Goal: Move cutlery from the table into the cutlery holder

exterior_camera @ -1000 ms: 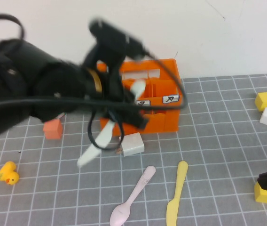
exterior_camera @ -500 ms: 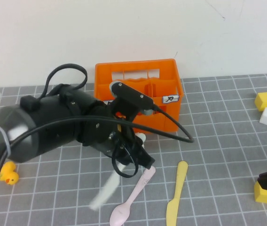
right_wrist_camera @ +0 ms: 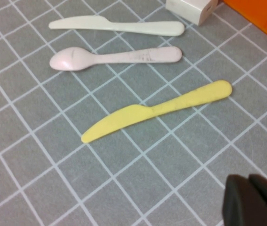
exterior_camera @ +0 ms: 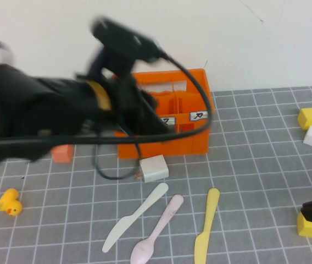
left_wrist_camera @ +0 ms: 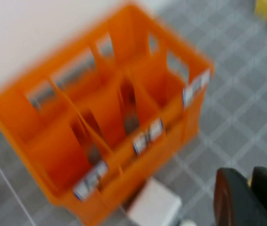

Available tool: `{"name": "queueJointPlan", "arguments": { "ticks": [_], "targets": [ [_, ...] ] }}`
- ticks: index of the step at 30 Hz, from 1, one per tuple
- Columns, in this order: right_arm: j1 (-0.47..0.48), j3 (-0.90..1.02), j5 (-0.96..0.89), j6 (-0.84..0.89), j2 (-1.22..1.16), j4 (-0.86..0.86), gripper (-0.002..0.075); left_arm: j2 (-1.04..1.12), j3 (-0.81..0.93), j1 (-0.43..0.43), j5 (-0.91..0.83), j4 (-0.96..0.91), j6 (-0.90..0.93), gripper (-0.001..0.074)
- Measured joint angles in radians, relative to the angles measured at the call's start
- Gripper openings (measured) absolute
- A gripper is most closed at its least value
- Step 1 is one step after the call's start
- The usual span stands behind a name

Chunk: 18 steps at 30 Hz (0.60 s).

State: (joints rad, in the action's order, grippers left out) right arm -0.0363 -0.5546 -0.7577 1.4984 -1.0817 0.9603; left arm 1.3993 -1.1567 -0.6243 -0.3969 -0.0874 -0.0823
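Three pieces of cutlery now lie on the worktop: the white knife [exterior_camera: 135,216], carried a second ago, has dropped beside the pink spoon [exterior_camera: 157,230] and yellow knife [exterior_camera: 206,225], so nothing has reached the orange holder [exterior_camera: 191,136]. Our left pincer [left_wrist_camera: 250,197], pressed together and empty, hovers over the holder; our right pincer [right_wrist_camera: 255,201], also pressed together, waits near right. A white block [exterior_camera: 154,168] sits between holder and cutlery.

Orange cutlery holder [exterior_camera: 191,137] carries white labels with black symbols on its front wall. High view: two labels show, one [exterior_camera: 199,115] near the front's right corner with an arrow-like mark, one [exterior_camera: 168,120] beside it, mostly covered by the arm. Left wrist view: three labels [left_wrist_camera: 148,135] along the front, symbols blurred. No words, numbers or brands readable anywhere.
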Motion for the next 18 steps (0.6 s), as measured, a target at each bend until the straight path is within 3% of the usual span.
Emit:
{"name": "queueJointPlan", "arguments": {
  "ticks": [4,12,18],
  "targets": [
    [0.0,0.0,-0.002,0.048,0.002,0.002,-0.0003,-0.142,0.0,0.0,0.037,-0.043,-0.031,0.0013],
    [0.0,0.0,-0.004,0.113,0.167,-0.043,-0.0003,-0.431,0.067,0.0,0.08,-0.234,-0.098,0.0002],
    [0.0,0.0,0.022,0.023,0.385,-0.143,-0.0003,-0.65,0.171,0.0,-0.037,-0.48,-0.317,0.0001]
  ]
}}
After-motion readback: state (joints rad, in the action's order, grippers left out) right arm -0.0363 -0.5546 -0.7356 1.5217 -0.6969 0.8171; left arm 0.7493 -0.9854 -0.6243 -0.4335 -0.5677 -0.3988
